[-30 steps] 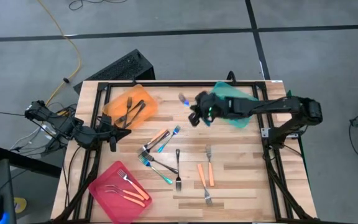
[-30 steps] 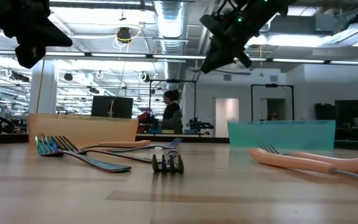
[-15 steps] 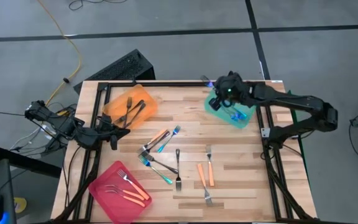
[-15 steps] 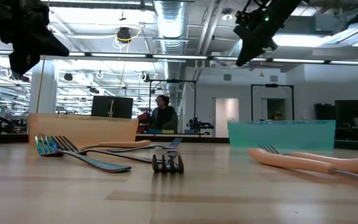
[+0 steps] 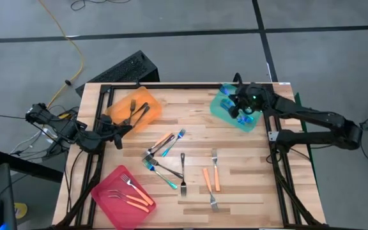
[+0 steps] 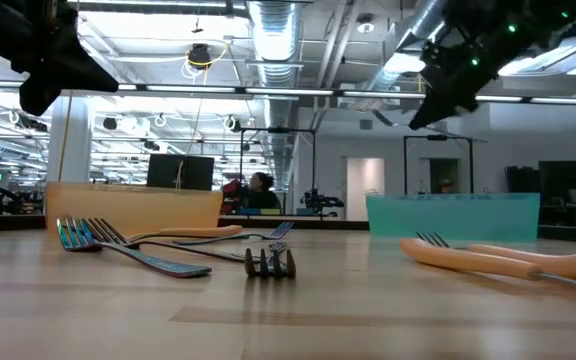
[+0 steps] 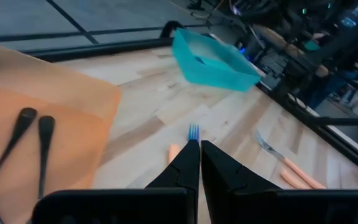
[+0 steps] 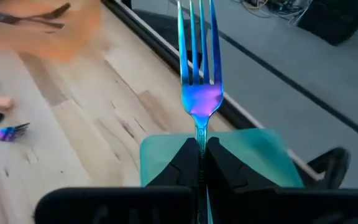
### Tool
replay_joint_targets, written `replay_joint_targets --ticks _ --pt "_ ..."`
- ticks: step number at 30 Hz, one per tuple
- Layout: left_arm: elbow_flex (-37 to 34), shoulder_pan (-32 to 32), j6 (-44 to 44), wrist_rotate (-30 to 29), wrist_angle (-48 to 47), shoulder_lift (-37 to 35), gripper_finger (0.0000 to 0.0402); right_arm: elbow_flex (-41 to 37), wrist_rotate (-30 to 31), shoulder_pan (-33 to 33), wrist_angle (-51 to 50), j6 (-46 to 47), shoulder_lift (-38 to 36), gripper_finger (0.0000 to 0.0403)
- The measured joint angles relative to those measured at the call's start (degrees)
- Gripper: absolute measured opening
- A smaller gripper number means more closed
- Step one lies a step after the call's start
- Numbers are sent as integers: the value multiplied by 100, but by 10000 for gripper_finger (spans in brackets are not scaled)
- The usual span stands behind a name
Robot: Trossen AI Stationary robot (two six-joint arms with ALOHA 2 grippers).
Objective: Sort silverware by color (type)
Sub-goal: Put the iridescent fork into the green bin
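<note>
Silverware here divides by handle, and one blue fork (image 8: 199, 81) is in transit: the right gripper (image 8: 199, 163) is pinched shut on its stem, tines pointing away from the wrist, directly over the teal tray (image 5: 236, 108). That tray sits at the counter's (image 5: 248, 179) far right corner and already seems to hold blue pieces, so the fork hangs above it, presumably for release into its own colour group.

Measured from the teal tray, the unsorted forks (image 5: 165, 158) lie scattered toward the counter's middle and near side: a tangle of blue and dark ones, then orange-handled ones (image 5: 211, 180) closer to the near edge. The orange tray (image 5: 147, 115) stands across from the teal tray along the far edge and carries dark-handled forks (image 7: 31, 140); the pink tray (image 5: 107, 207) is diagonally opposite, at the near left corner, with orange-handled forks inside.

The left gripper (image 7: 199, 163) waits closed and empty at the counter's left edge beside the orange tray, well away from the teal tray, probably so it does not cross the working arm.
</note>
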Motion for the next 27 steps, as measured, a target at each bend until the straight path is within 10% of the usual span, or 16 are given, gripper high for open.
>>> replay_joint_targets --ticks 27 --pt "0 0 -168 62 -228 0 0 -1375 -1608 -651 1649 -69 1491 31"
